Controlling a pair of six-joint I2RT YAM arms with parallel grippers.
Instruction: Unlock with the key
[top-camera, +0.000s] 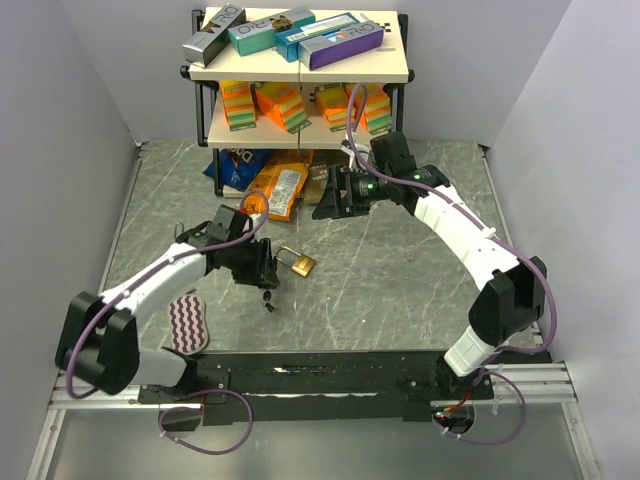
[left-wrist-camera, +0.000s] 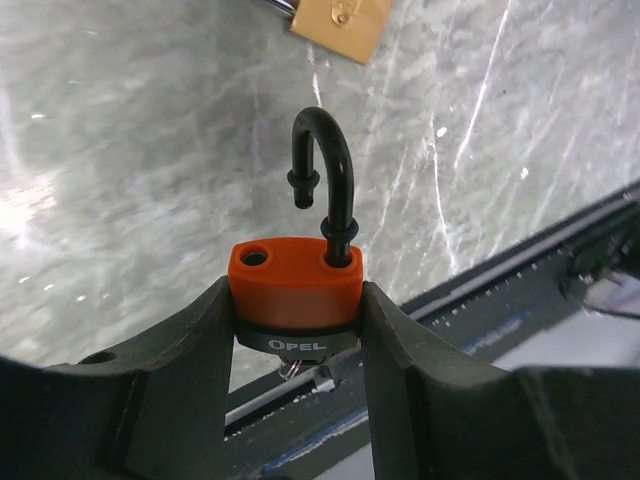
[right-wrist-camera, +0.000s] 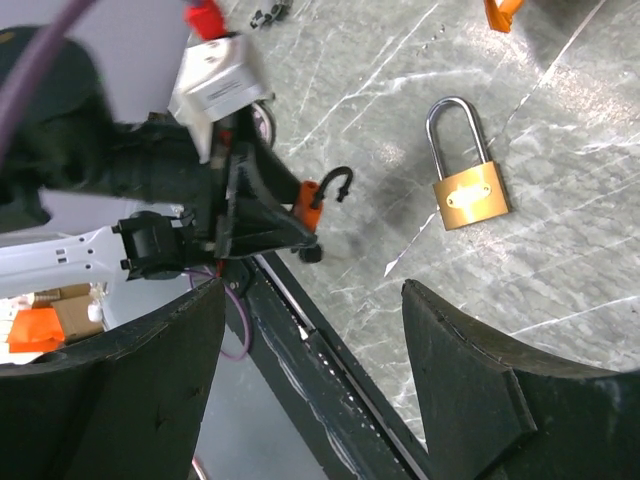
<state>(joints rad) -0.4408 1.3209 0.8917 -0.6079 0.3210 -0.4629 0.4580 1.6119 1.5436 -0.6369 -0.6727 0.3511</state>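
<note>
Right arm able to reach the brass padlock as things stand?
Probably yes: right claw open and empty, brass padlock lies exposed on the table; left claw, gripping the orange padlock, sits close beside.

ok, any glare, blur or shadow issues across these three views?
Left wrist: orange padlock sharp, white glare patch on the table at left, brass padlock cropped at the top edge. Right wrist: right claw dark and soft-edged up close, brass padlock crisp, soft shadow to its left. Top view: even light, only faint shadows.
</note>
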